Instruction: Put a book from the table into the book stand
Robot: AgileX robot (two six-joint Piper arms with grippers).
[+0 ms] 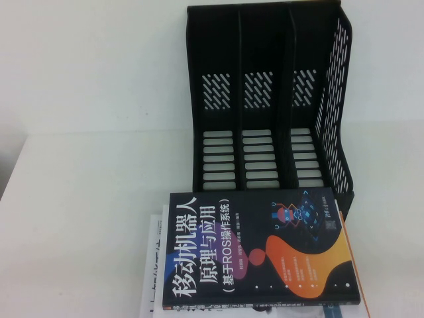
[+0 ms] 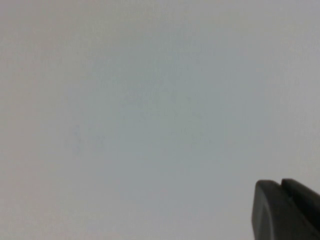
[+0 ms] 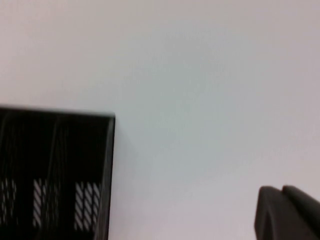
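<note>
The black-covered book [image 1: 258,248] with large white Chinese title lies flat on the white table [image 1: 86,199] at the front, on top of other books. The black book stand [image 1: 265,99] stands upright just behind it, its three slots holding nothing. Neither arm shows in the high view. In the left wrist view my left gripper [image 2: 280,184] has its fingertips together, holds nothing, and faces only a plain white surface. In the right wrist view my right gripper [image 3: 281,190] is likewise shut on nothing, with the stand's top corner [image 3: 55,175] off to one side.
A white book [image 1: 156,265] sticks out from under the black book on its left. An orange edge [image 1: 340,215] of another book shows under its right side. Bare table lies to the left and right of the stand.
</note>
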